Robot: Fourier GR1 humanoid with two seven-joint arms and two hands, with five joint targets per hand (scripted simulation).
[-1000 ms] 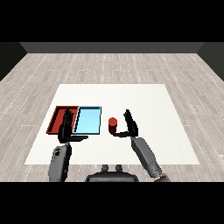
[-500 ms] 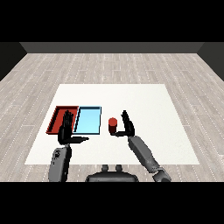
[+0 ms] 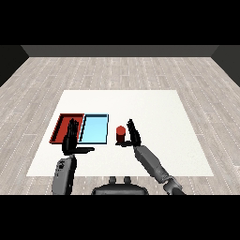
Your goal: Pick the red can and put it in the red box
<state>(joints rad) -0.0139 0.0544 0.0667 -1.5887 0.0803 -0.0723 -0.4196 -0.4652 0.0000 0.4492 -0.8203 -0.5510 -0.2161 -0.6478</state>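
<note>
The red can (image 3: 120, 134) stands upright on the white table just right of the light blue tray (image 3: 94, 129). My right hand (image 3: 132, 134) is right beside the can on its right, fingers straight and raised, thumb reaching under toward it, not curled round it. The red tray (image 3: 63, 127) lies left of the blue one. My left hand (image 3: 71, 138) hovers open over the near edge of the red tray, fingers straight, thumb out to the right.
The two trays lie side by side at the table's left half. White table surface stretches to the right and behind the can. Wooden floor surrounds the table.
My right hand has slid left, closing the gap to the red can. The can, trays and left hand stay where they were.
</note>
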